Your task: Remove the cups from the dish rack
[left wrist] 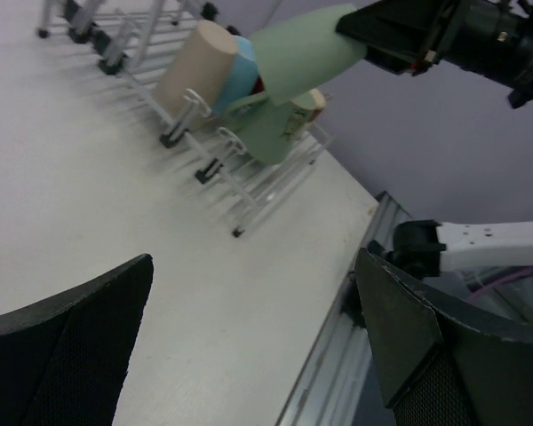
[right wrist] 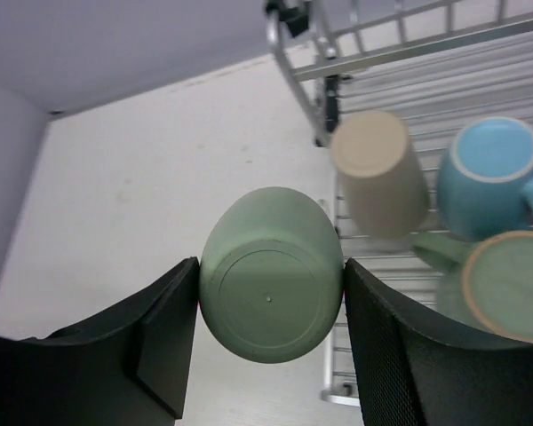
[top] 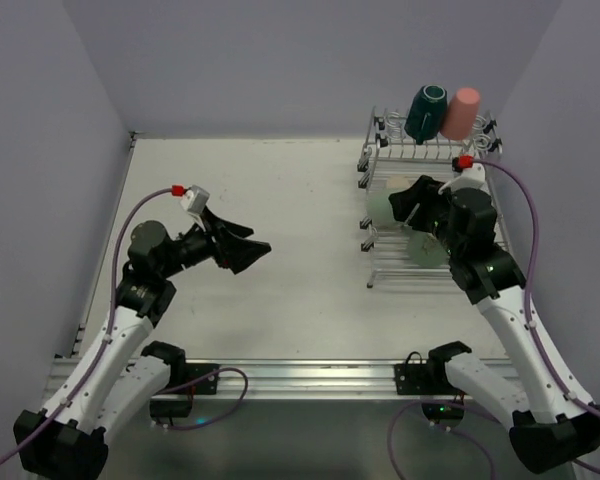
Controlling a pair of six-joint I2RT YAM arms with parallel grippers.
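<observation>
The right gripper (right wrist: 271, 306) clamps a green cup (right wrist: 266, 257) by the dish rack (right wrist: 409, 49), and the next move should carry it to the left gripper. The left gripper (top: 248, 245) stands wide.

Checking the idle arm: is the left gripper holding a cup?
No, the left gripper stands wide open above the table, nothing between its jaws.

Your right gripper (right wrist: 271, 266) has the held cup (right wrist: 268, 306) between its fingers, at the dish rack's (right wrist: 382, 58) left edge. Right of the tool, in the rack: tumbler (right wrist: 377, 173), then handled mug (right wrist: 493, 177), second mug (right wrist: 511, 284) nearer the tool. Beyond the tool, on the top tier: left cup (top: 426, 110) just beside right cup (top: 461, 112).
</observation>
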